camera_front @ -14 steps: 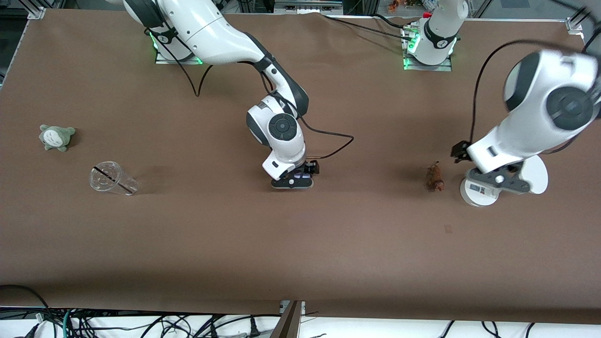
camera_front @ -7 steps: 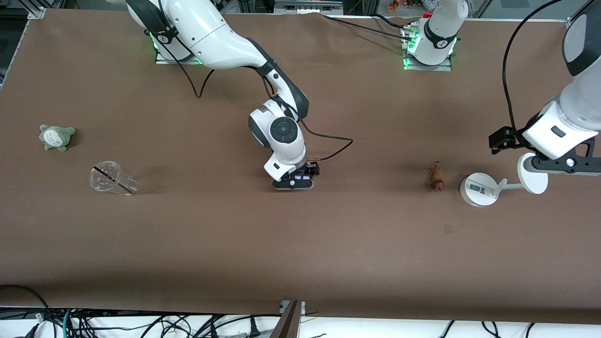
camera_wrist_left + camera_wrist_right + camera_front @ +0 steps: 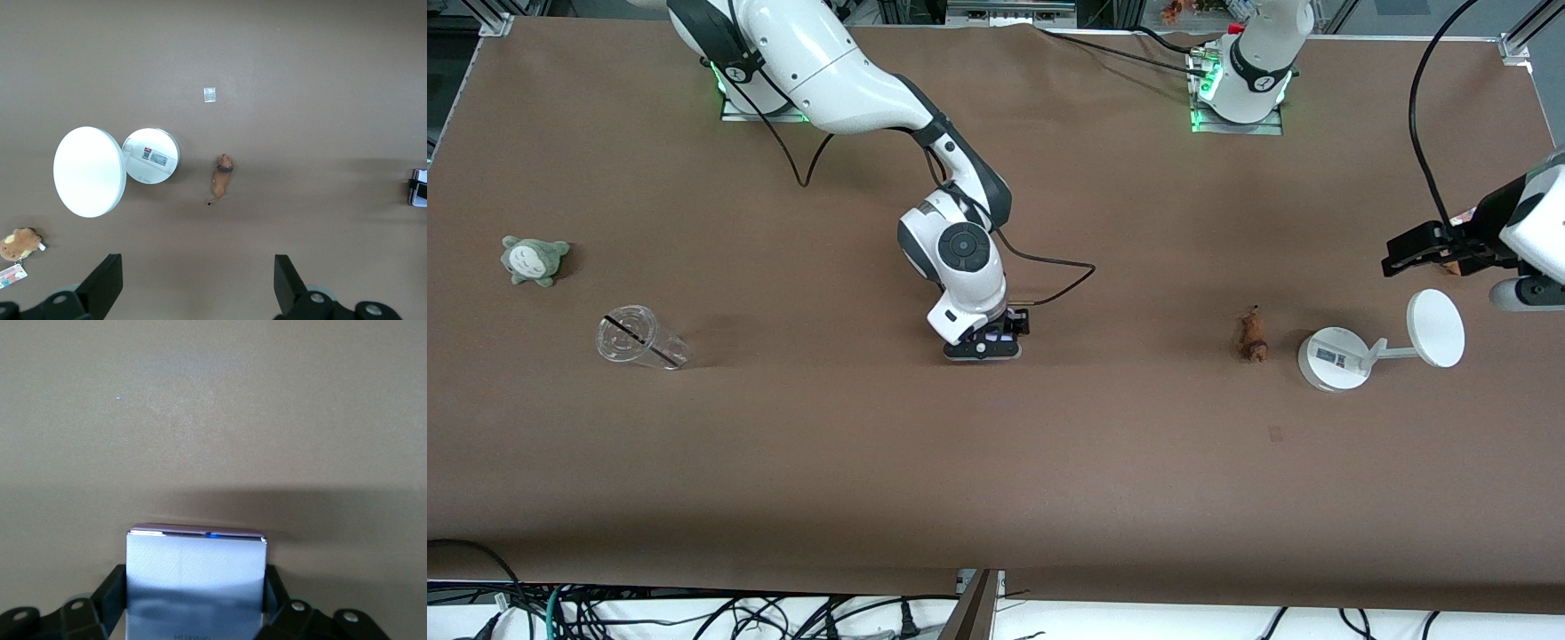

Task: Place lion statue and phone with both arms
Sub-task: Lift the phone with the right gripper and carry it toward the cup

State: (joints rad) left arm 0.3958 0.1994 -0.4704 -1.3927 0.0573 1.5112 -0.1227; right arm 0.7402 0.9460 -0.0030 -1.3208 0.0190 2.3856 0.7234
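The lion statue (image 3: 1252,334) lies on the brown table beside the white stand, toward the left arm's end; it also shows in the left wrist view (image 3: 222,177). My left gripper (image 3: 198,280) is open and empty, high over the table at the left arm's end (image 3: 1528,293), apart from the lion. My right gripper (image 3: 983,343) is shut on the phone (image 3: 197,567), holding it on edge low at the table's middle. The phone's silver-blue face fills the space between the fingers (image 3: 112,595). I cannot tell whether it touches the table.
A white round stand (image 3: 1332,359) with a disc (image 3: 1435,327) stands next to the lion. A brown plush with a tag (image 3: 19,243) lies under the left arm. A grey-green plush (image 3: 534,259) and a clear cup on its side (image 3: 640,338) lie at the right arm's end.
My left arm has swung up and away from over the white stand toward its end of the table. My right gripper has stayed put with the phone.
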